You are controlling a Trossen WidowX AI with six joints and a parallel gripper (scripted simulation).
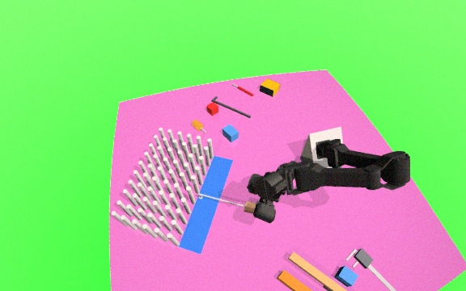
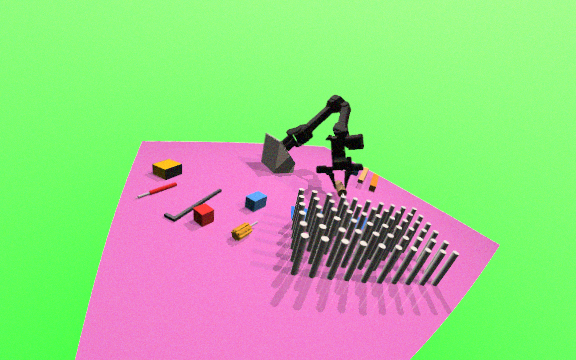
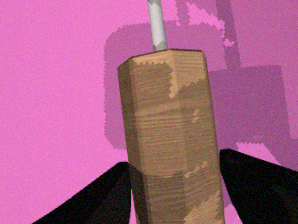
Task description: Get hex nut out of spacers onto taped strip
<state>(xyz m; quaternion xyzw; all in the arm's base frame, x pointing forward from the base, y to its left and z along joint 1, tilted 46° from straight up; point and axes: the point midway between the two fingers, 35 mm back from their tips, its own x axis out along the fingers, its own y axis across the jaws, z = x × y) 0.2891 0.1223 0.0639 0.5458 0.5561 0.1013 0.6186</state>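
My gripper [image 1: 256,208] [image 2: 341,185] [image 3: 174,165] is shut on the wooden handle [image 1: 249,207] [image 2: 340,189] [image 3: 165,110] of a thin metal hook tool. Its rod [image 1: 226,201] [image 3: 157,25] reaches left across the blue taped strip [image 1: 194,234] in the top view, with the tip near the strip's spacer-side edge, beside the front row. The metal spacers [image 1: 173,239] [image 2: 299,255] stand upright in rows. A small pale shape shows at the rod's tip; I cannot tell whether it is the hook's end or the nut. The nut is not clearly visible elsewhere.
Behind the strip's far end lie a blue block [image 1: 230,133] [image 2: 256,201], an orange-handled tool [image 1: 197,124] [image 2: 242,231], a red cube [image 1: 212,108] [image 2: 203,215], a black angled rod [image 1: 233,108] [image 2: 198,202], a red tool [image 1: 245,90] [image 2: 163,188] and a yellow-black block [image 1: 269,87] [image 2: 167,169]. Wooden bars [image 1: 314,268] lie opposite.
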